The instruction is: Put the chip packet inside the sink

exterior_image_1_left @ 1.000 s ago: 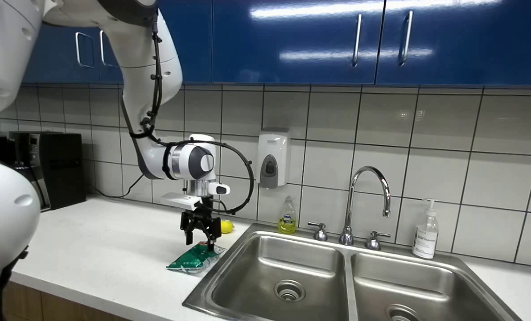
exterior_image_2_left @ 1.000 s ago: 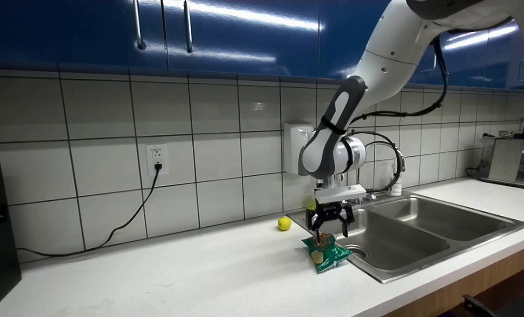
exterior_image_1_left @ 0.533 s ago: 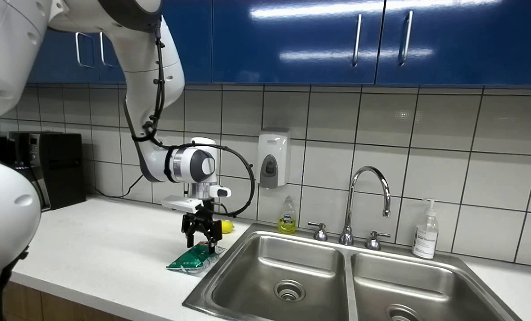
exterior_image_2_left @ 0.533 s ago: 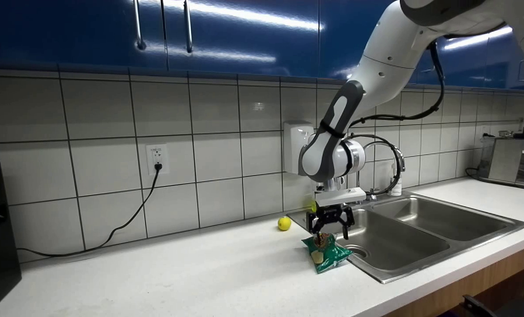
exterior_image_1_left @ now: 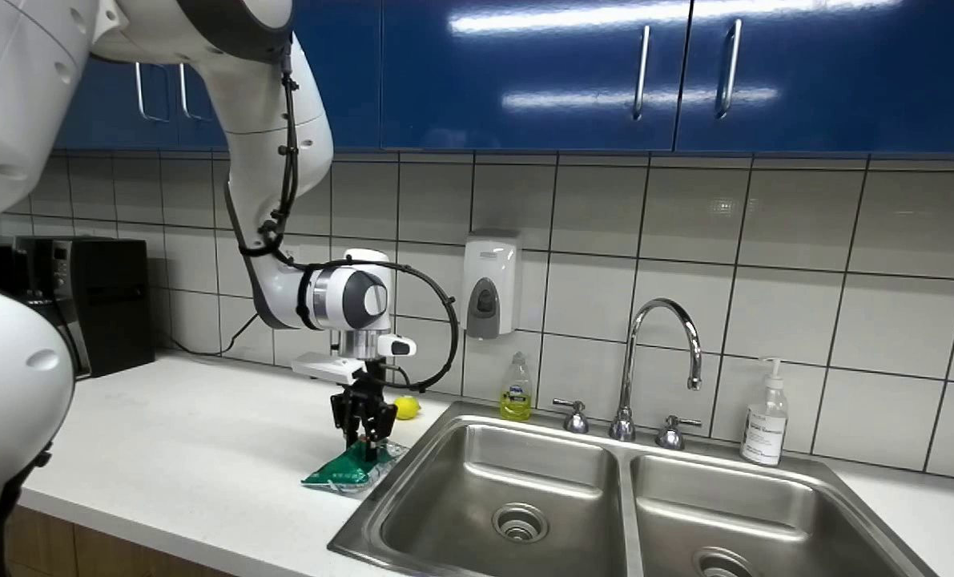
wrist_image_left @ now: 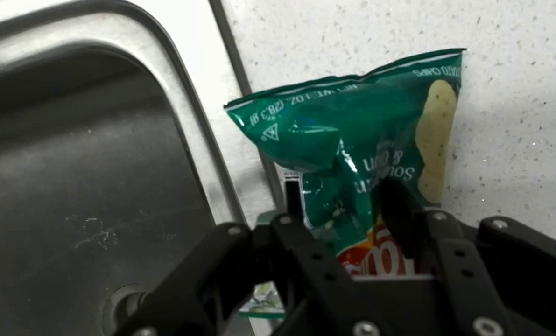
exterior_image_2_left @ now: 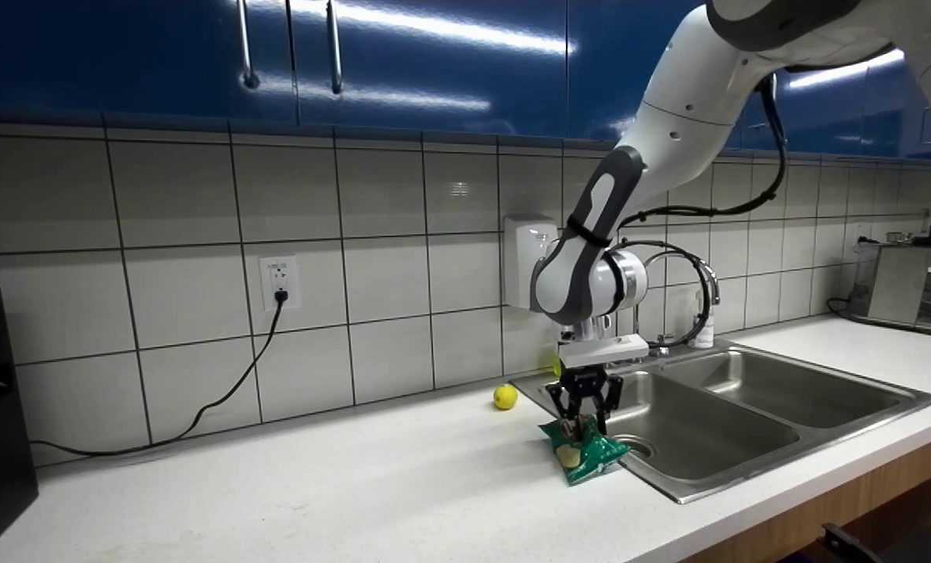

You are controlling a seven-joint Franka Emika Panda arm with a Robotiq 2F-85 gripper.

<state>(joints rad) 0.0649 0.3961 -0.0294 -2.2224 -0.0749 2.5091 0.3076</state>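
Observation:
The green chip packet [wrist_image_left: 334, 121] lies on the counter against the near rim of the sink, its printed side up in the wrist view. Both exterior views show my gripper [exterior_image_2_left: 589, 426] pointing straight down over the packet [exterior_image_2_left: 594, 456]. Its fingers stand part-way apart, one to each side of the packet's upper part, which bulges and creases between them. Whether they press on it firmly I cannot tell. Just beside the packet lies the left-hand basin of the sink [exterior_image_1_left: 452, 517]. Parts of the packet are hidden behind the fingers in the wrist view.
A yellow lemon [exterior_image_2_left: 505, 396] rests on the counter behind the gripper. Beyond the sink stand a dish soap bottle [exterior_image_1_left: 517, 393], a chrome faucet [exterior_image_1_left: 630, 377] and a sanitizer bottle [exterior_image_1_left: 765, 425]. The raised sink edge [exterior_image_2_left: 657, 481] runs close to the packet.
My jaws have come partly together, from wide apart to much nearer each other around the packet. The arm has sunk slightly. The packet has shifted a little toward the sink.

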